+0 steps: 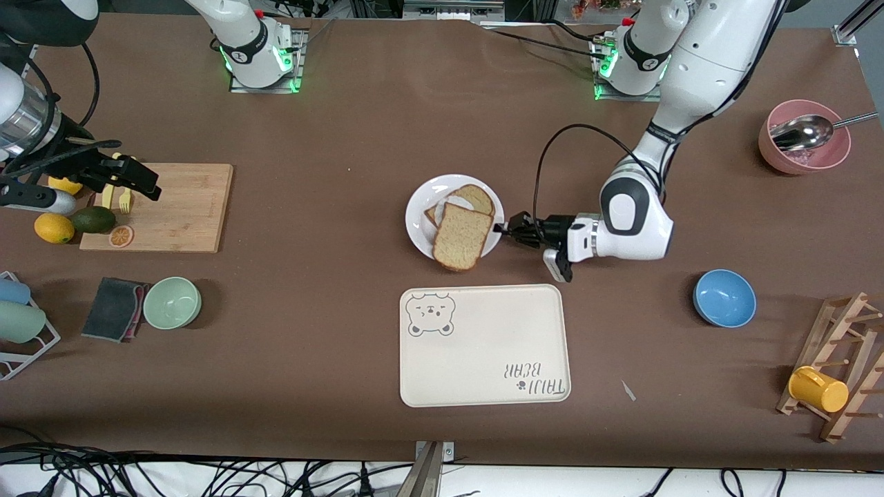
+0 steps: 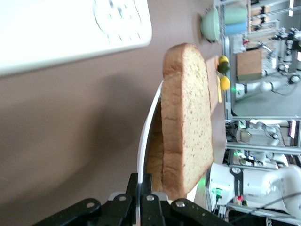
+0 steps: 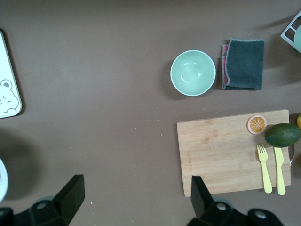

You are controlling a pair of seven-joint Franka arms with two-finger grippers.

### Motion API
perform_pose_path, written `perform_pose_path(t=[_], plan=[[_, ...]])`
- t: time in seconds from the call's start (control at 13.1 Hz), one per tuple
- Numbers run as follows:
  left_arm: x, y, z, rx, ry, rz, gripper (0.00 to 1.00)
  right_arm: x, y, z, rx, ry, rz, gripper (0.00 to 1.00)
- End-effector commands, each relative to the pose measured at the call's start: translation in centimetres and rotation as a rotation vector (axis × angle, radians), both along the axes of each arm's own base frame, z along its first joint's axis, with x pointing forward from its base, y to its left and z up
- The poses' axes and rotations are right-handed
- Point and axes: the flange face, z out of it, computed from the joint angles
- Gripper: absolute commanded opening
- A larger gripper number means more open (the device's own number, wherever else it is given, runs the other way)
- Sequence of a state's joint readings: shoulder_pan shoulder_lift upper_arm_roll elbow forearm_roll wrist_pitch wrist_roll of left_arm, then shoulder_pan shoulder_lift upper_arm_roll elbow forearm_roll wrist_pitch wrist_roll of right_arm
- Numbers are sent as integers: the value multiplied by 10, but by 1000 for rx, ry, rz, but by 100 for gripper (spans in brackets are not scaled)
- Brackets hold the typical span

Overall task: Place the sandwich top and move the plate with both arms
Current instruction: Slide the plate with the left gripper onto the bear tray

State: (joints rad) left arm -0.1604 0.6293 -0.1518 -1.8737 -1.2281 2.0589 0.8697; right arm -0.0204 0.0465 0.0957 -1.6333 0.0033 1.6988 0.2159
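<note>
The white plate [image 1: 420, 228] sits mid-table, farther from the front camera than the bear tray. The sandwich top [image 1: 461, 236], a plain brown slice, lies on it askew over another slice [image 1: 475, 198] and overhangs the rim toward the tray. My left gripper [image 1: 504, 230] is shut on the plate's rim at the left arm's side. In the left wrist view its fingers [image 2: 134, 181] pinch the thin white rim [image 2: 149, 127], with the sandwich top [image 2: 188, 117] just past them. My right gripper [image 1: 141, 181] hangs open over the cutting board's edge; the right wrist view shows the right gripper [image 3: 136, 186] with nothing between its fingers.
The cream bear tray [image 1: 483, 345] lies close to the plate, nearer the camera. A blue bowl [image 1: 724, 297], a pink bowl with a spoon [image 1: 804, 141] and a wooden rack with a yellow cup [image 1: 818, 388] stand toward the left arm's end. The cutting board [image 1: 179, 207], a green bowl [image 1: 172, 302] and a cloth [image 1: 112, 308] are toward the right arm's end.
</note>
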Motion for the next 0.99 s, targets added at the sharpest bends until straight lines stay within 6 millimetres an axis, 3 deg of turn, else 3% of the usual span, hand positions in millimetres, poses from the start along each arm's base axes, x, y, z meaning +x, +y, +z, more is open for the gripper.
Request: perform_pose_path(t=[0.0,0.08,0.23,0.38,0.54,0.76,0.92], plan=[[53,14,30,34,38,11,0,-1,0,9,18,-6,21,100],[63,20,30,40,35,19,0,-1,0,10,18,-8,21,100],[82,66,23,33,43,99,0,-1,0,10,18,-8,21,100],[88,88,14,25,57,142,0,-1,2,10,18,-8,24,100],[117,114,8,-46,52,249,0,-1,5,9,17,-6,29,100],[145,109,5,-76,69,307,0,-1,5,9,17,-6,26,100],[152,110,4,-83,85,329,0,-1,4,9,11,-7,22,100]])
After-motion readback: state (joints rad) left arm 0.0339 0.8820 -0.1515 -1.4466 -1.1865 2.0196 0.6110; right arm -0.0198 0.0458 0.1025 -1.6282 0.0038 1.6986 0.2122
